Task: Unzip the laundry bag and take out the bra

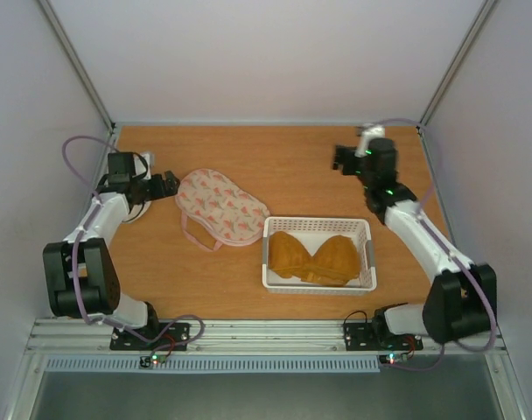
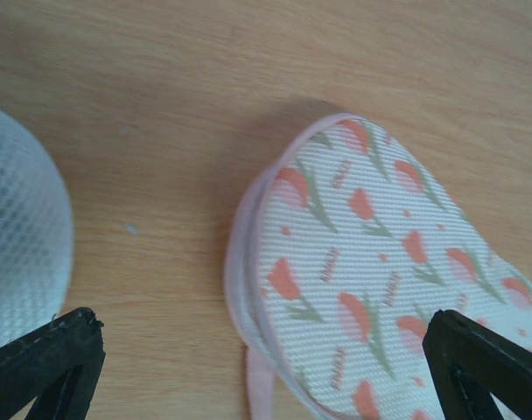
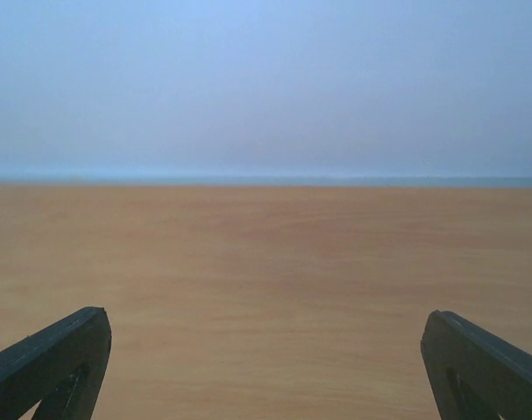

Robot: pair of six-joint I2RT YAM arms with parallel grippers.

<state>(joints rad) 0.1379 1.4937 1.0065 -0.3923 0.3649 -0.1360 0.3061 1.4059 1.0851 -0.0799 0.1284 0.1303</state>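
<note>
Though seemingly zipped, tulip-printed cream laundry bag (image 2: 380, 271)

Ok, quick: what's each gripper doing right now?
Left gripper: open, holding nothing, near the laundry bag.
Right gripper: open, holding nothing.

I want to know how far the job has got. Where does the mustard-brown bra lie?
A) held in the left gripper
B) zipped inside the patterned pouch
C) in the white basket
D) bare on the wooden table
C: in the top view the bra lies cups up inside the white basket, which stands just right of the laundry bag.
</note>
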